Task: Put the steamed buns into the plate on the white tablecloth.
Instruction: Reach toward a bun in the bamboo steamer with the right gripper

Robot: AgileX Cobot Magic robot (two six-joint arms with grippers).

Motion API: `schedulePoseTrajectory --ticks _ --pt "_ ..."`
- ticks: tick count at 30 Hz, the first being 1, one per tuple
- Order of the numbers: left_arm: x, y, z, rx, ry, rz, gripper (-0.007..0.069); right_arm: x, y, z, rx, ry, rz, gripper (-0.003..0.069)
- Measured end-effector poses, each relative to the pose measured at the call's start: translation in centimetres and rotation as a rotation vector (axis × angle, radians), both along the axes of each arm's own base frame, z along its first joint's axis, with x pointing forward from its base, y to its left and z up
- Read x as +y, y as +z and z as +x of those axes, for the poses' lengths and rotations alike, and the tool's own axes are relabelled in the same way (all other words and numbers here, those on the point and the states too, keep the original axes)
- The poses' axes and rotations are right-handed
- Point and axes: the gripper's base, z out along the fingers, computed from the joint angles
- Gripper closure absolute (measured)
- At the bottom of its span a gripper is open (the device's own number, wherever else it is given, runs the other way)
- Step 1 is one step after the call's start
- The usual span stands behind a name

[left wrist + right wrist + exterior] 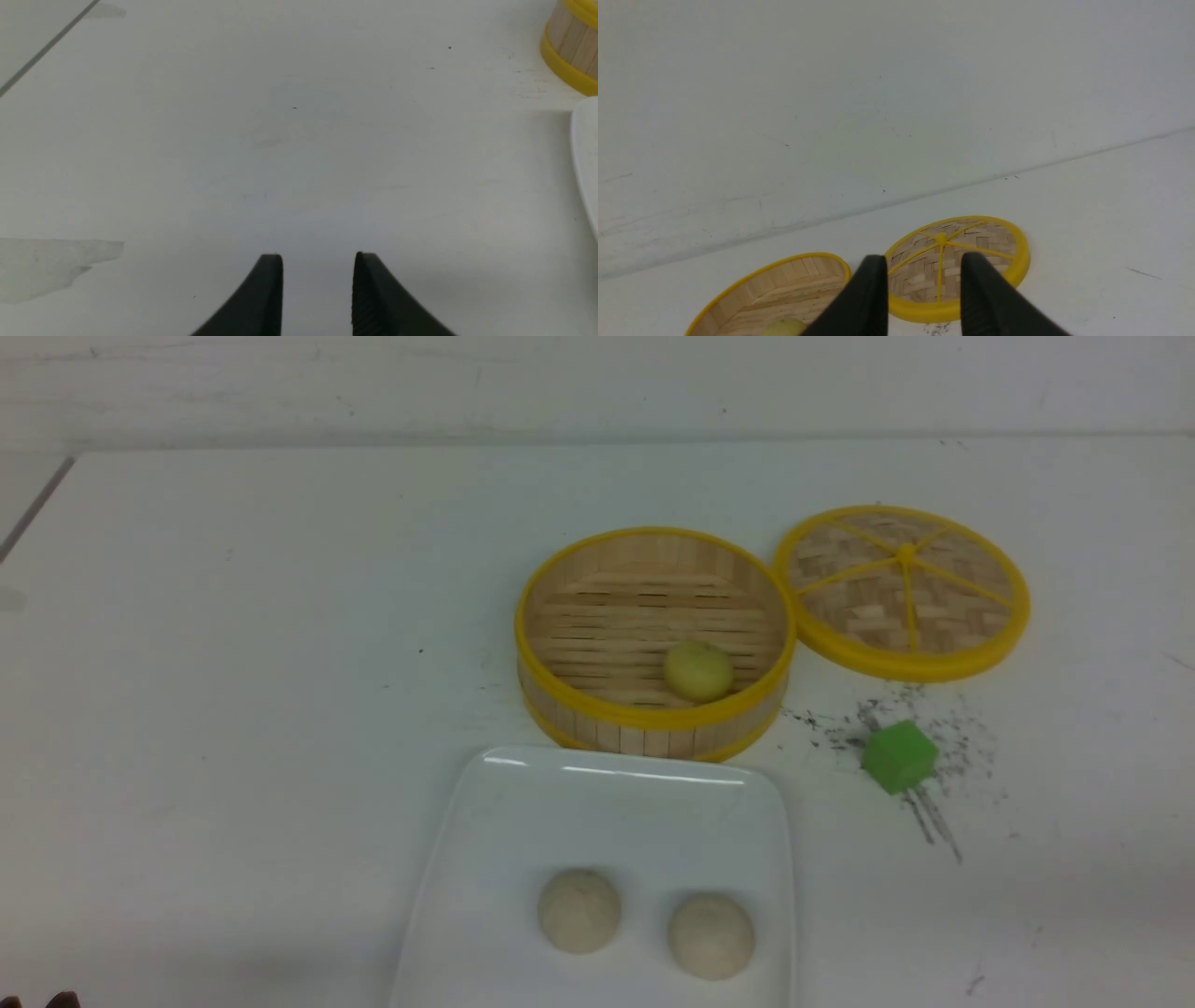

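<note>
White tablecloth, dark specks, pale wall

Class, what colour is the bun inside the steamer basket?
The bun is pale yellow; front view.

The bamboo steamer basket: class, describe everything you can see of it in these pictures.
The steamer basket is round and shallow, its wall of upright pale wooden strips banded by yellow rims top and bottom, its floor of wooden slats. It stands upright and uncovered on the white tablecloth, holding one pale yellow bun near its front wall. Its lid lies beside it on the right, rims close; the plate sits just in front.
</note>
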Motion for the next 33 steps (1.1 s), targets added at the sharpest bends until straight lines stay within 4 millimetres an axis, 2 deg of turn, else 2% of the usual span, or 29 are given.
schedulePoseTrajectory --ticks 25,33 --pt "0.0 0.0 0.0 0.000 0.000 0.000 0.0384 0.0 -0.2 0.0 0.016 0.001 -0.014 0.0417" --pt "0.0 0.0 0.0 0.000 0.000 0.000 0.0384 0.2 0.8 -0.9 0.120 0.022 -0.203 0.0417"
